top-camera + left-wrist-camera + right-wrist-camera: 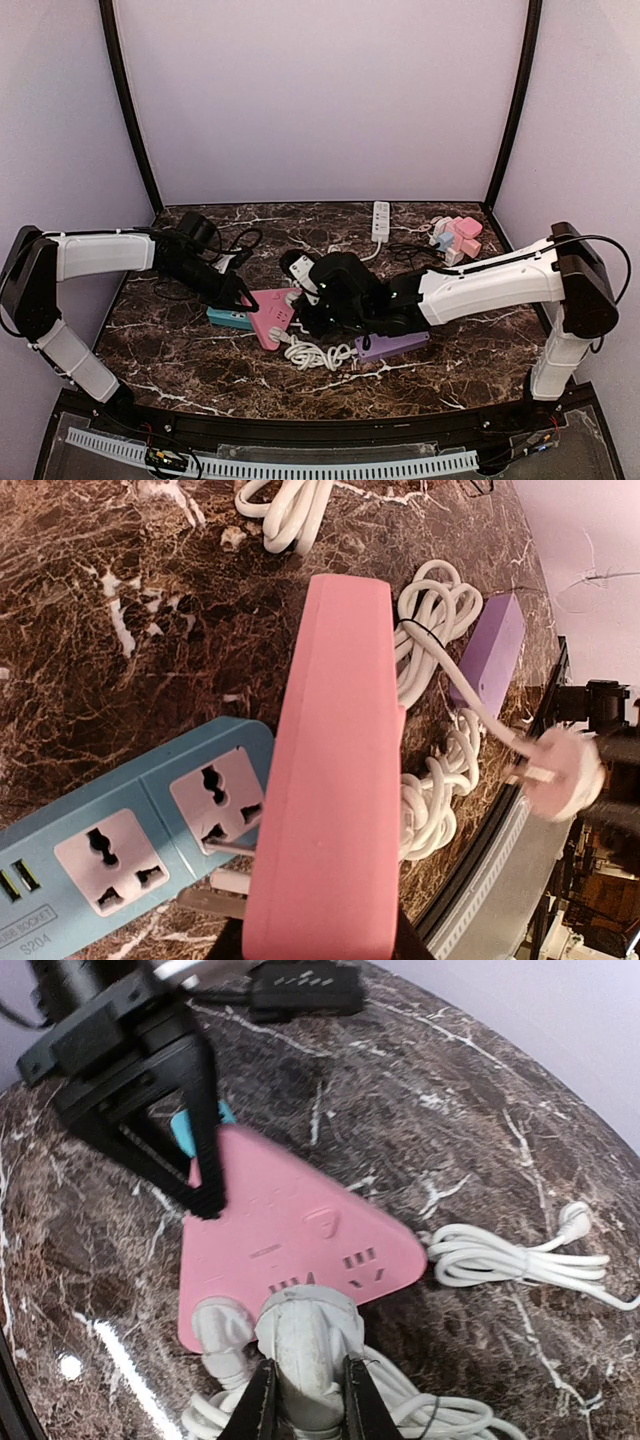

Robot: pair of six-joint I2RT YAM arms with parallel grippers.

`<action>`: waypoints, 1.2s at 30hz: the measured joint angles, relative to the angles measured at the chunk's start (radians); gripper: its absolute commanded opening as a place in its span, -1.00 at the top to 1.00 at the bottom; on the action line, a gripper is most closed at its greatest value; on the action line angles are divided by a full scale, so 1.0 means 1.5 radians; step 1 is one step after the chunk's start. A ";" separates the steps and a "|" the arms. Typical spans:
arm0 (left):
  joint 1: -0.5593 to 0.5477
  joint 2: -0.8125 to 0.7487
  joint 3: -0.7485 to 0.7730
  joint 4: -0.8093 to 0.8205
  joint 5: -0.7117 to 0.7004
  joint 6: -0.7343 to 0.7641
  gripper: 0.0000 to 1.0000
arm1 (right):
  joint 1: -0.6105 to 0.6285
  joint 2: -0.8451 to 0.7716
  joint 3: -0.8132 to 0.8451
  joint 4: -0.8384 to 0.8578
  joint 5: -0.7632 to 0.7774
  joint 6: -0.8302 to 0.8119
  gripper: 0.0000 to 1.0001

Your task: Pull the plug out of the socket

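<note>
Jaws of the right gripper [308, 1405] are clamping the white plug [303, 1335] from both sides. In the left wrist view that plug is hanging clear of the pink triangular socket block [330, 770], its pins showing bare. The left gripper [200, 1198] is pinching one edge of the pink block, which is lying partly over a blue power strip [120, 850]. Coiled white cable [318, 355] is sitting just beside a purple power strip [392, 345] on the marble table [200, 375].
</note>
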 measured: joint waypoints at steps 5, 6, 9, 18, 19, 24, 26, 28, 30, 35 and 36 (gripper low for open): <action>0.000 -0.029 -0.012 0.008 -0.024 0.005 0.76 | -0.079 -0.044 0.001 -0.006 0.001 0.000 1.00; 0.000 -0.034 -0.014 0.010 -0.028 0.005 0.76 | -0.092 -0.046 0.003 -0.008 0.001 -0.001 1.00; 0.002 -0.041 -0.017 0.010 -0.033 0.006 0.75 | -0.136 -0.044 0.021 -0.020 0.000 -0.010 1.00; 0.004 -0.041 -0.019 0.014 -0.032 0.007 0.75 | -0.215 -0.004 0.113 -0.039 -0.017 -0.036 1.00; 0.004 -0.041 -0.019 0.014 -0.032 0.007 0.75 | -0.223 0.003 0.125 -0.039 -0.021 -0.038 1.00; 0.004 -0.041 -0.019 0.015 -0.031 0.007 0.75 | -0.242 0.046 0.163 -0.034 -0.053 -0.041 1.00; 0.004 -0.041 -0.020 0.015 -0.031 0.007 0.75 | -0.244 0.069 0.170 -0.034 -0.070 -0.040 1.00; 0.004 -0.041 -0.020 0.015 -0.030 0.007 0.75 | -0.247 0.095 0.175 -0.030 -0.092 -0.033 1.00; 0.004 -0.041 -0.020 0.015 -0.029 0.007 0.75 | -0.248 0.117 0.178 -0.023 -0.114 -0.023 1.00; 0.004 -0.041 -0.020 0.015 -0.028 0.007 0.75 | -0.252 0.148 0.186 -0.012 -0.154 -0.001 0.83; 0.004 -0.041 -0.020 0.015 -0.028 0.007 0.75 | -0.253 0.151 0.187 -0.008 -0.159 0.003 0.71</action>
